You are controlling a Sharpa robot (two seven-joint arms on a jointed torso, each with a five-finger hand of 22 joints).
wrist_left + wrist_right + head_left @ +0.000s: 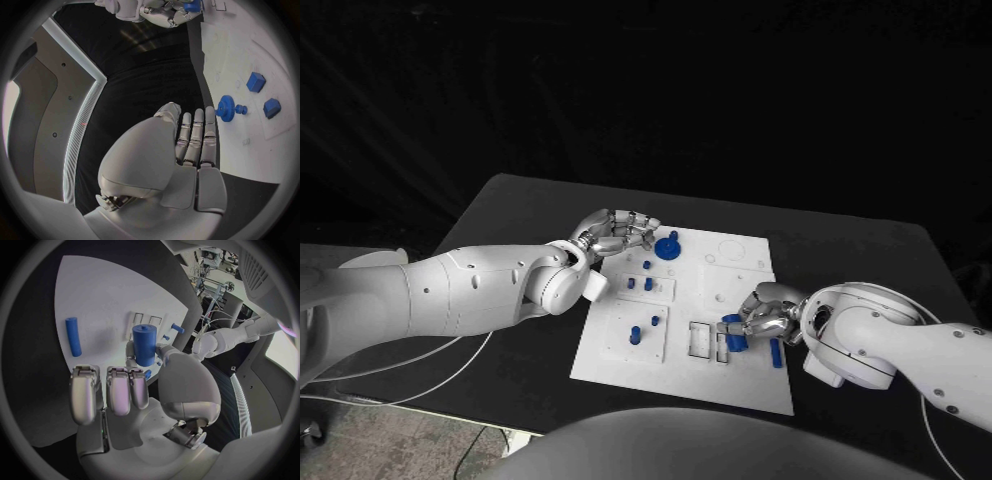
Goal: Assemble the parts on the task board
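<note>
On the black table, seen from the head, the task board (733,375) carries several seated blue pieces, so I judge assembly partway. By the left wrist, the left hand (190,140) lies flat, empty, beside the gear (225,108). By the right wrist, the right hand (150,385) holds the cylinder (144,344); a blue rod (74,336) lies loose; its socket is hidden.

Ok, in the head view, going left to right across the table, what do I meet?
Left hand at the board's far-left corner → blue gear just beside it → white task board → right hand at the board's right edge, by a blue cylinder.
</note>
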